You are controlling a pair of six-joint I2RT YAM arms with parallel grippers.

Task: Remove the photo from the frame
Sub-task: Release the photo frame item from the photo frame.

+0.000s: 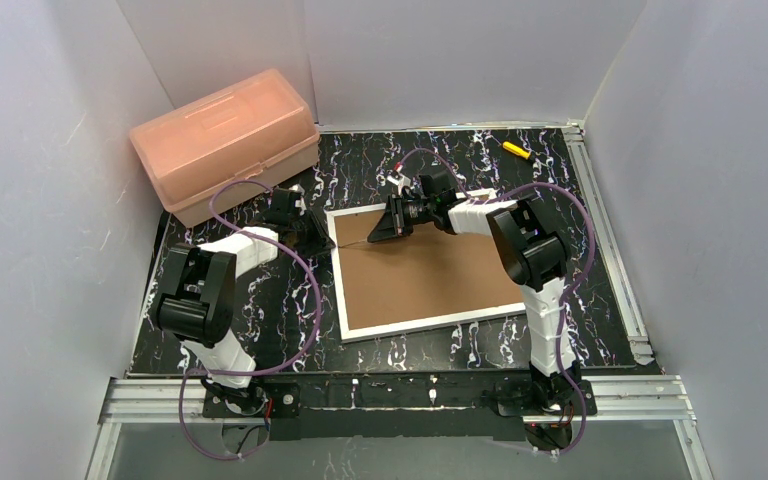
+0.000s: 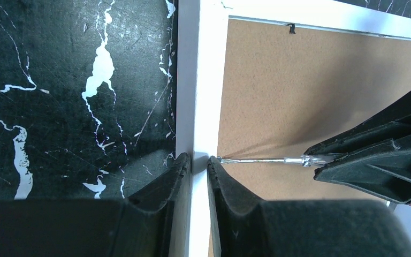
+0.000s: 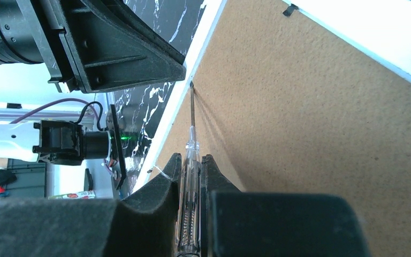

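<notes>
On the black marbled tabletop (image 1: 360,165), the frame (image 1: 420,285) lies flat at the middle with its brown back up, and a pink box (image 1: 225,140) sits off toward 10 o'clock, apart from it. At the frame's 9 o'clock edge the left tool (image 2: 199,159) is pinched onto the white border, 1 finger on the outer side and 1 on the inner. Over the frame's 11 o'clock part the right tool (image 3: 191,160) is clamped on a clear-handled screwdriver (image 3: 191,131), whose tip meets the seam between back and border, just beside the left tool's inner finger.
</notes>
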